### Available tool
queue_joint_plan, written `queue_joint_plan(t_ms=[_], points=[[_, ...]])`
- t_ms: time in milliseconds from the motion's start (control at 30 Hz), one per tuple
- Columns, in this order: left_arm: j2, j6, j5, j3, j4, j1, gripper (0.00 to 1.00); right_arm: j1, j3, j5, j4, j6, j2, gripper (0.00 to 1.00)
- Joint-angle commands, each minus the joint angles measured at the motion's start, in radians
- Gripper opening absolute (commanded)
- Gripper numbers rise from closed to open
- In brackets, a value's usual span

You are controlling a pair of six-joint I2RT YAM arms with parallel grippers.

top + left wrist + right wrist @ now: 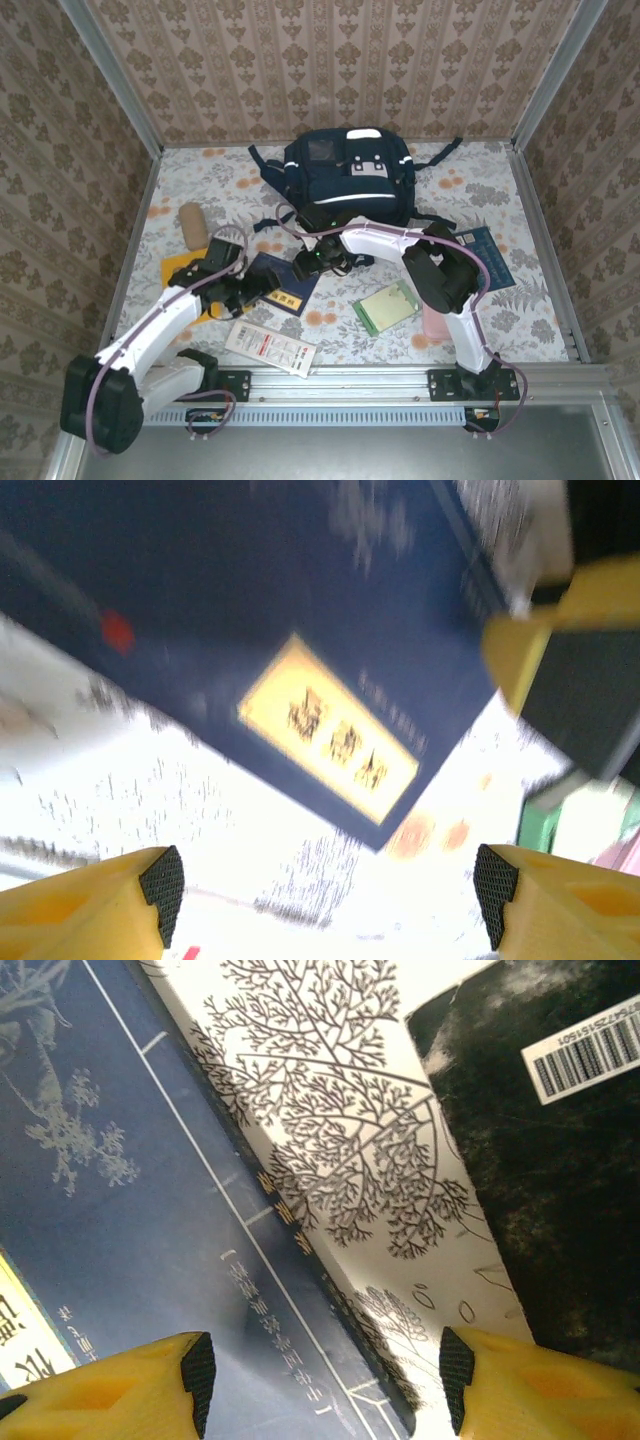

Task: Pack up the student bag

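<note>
The right tool [322, 262] hangs just before the student bag [345, 185].

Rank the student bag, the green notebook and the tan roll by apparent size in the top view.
Largest: student bag. Then the green notebook. Smallest: the tan roll.

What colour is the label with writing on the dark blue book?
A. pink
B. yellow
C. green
B: the book under the open left gripper has a pale yellow label with dark characters on it.
</note>
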Motion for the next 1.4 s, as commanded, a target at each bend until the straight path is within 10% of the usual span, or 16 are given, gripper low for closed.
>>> queue_joint_plan(t_ms=[0,567,1133,1367], points=[[-0.063,0.056,0.06,-0.024,-0.141,-0.114,0.8,-0.028,-0.043,0.048,-0.039,0.0,-0.046,0.64],[0.066,0.04,0.129,-0.079,-0.048,-0.245,0.81,-0.034,-0.146,0.049,-0.029,0.007,-0.145,0.64],[0.412,0.08,0.033,0.081,0.242,-0.15,0.81,-0.057,-0.236,0.071,-0.005,0.041,-0.261,0.64],[0.192,0.077,0.049,0.084,0.177,-0.12,0.82,-0.057,-0.423,-0.134,0.095,0.141,-0.402,0.64]])
